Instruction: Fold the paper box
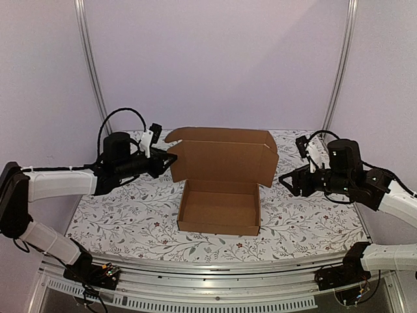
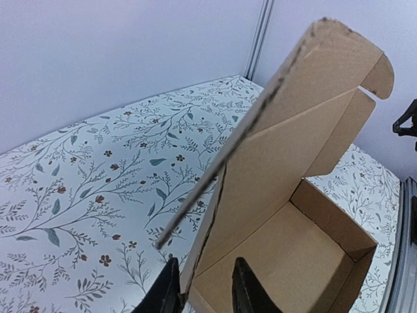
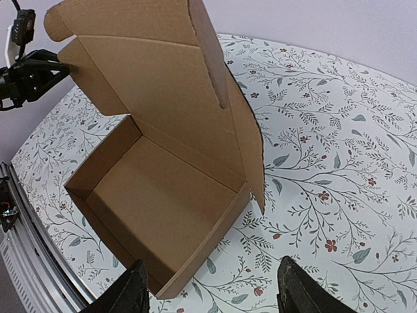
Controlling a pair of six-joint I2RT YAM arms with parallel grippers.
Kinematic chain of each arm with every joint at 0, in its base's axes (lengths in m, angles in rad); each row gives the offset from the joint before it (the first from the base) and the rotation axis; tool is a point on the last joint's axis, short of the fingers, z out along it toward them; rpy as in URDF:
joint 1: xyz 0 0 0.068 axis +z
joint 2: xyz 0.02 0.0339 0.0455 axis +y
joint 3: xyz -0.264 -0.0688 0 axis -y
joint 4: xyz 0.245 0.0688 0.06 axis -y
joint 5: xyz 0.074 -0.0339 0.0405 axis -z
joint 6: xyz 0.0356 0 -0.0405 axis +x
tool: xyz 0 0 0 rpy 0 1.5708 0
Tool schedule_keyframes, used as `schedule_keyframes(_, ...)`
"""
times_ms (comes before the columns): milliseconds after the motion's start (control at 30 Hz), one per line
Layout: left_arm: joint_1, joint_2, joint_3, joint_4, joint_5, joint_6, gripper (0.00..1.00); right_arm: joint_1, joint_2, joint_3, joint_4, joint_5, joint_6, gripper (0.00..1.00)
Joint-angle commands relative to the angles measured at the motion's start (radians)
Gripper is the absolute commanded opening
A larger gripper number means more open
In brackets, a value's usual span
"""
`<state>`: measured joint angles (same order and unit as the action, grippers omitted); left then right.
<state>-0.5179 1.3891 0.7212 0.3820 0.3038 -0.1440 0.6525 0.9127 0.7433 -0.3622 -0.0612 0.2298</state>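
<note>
Cardboard lid edge of paper box (image 2: 280, 195) stands within left gripper (image 2: 205, 267).

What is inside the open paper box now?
Nothing shows inside the paper box: only its bare brown floor, with the lid standing open behind. In the top view the front wall covers a thin strip of floor.

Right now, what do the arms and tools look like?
Left arm and right arm: white links, black joints, black looping cables. Left tool and right tool: black, two tapered fingers each.
</note>
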Motion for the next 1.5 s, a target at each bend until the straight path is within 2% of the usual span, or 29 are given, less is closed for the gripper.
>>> schedule_keyframes(0,0.012,0.014,0.029,0.011,0.013,0.017,0.23,0.0,-0.015,0.007,-0.028,0.017,-0.019,0.66)
schedule_keyframes(100,0.011,0.016,0.031,0.007,0.02,0.022,0.12,0.0,-0.014,0.016,-0.038,0.048,-0.016,0.66)
schedule_keyframes(200,0.012,0.016,0.035,0.001,0.027,0.027,0.06,0.001,-0.014,0.026,-0.043,0.056,-0.017,0.66)
schedule_keyframes(233,0.012,0.016,0.036,-0.003,0.029,0.03,0.01,0.0,-0.012,0.027,-0.04,0.057,-0.025,0.65)
schedule_keyframes(433,0.012,0.009,0.038,-0.017,0.047,0.041,0.0,0.001,0.027,0.057,0.003,0.083,-0.114,0.67)
schedule_keyframes(700,0.012,-0.004,0.031,-0.032,0.064,0.05,0.0,-0.014,0.19,0.188,0.039,0.089,-0.353,0.7)
schedule_keyframes(900,0.012,0.004,0.027,-0.023,0.068,0.048,0.0,-0.11,0.306,0.245,0.114,-0.063,-0.383,0.66)
schedule_keyframes(1033,0.012,0.005,0.024,-0.022,0.069,0.049,0.0,-0.127,0.363,0.265,0.12,-0.095,-0.408,0.63)
schedule_keyframes(1167,0.012,0.003,0.021,-0.02,0.07,0.049,0.0,-0.137,0.374,0.253,0.154,-0.133,-0.425,0.56)
schedule_keyframes(1467,0.012,0.004,0.023,-0.015,0.074,0.042,0.0,-0.146,0.376,0.233,0.173,-0.171,-0.422,0.25)
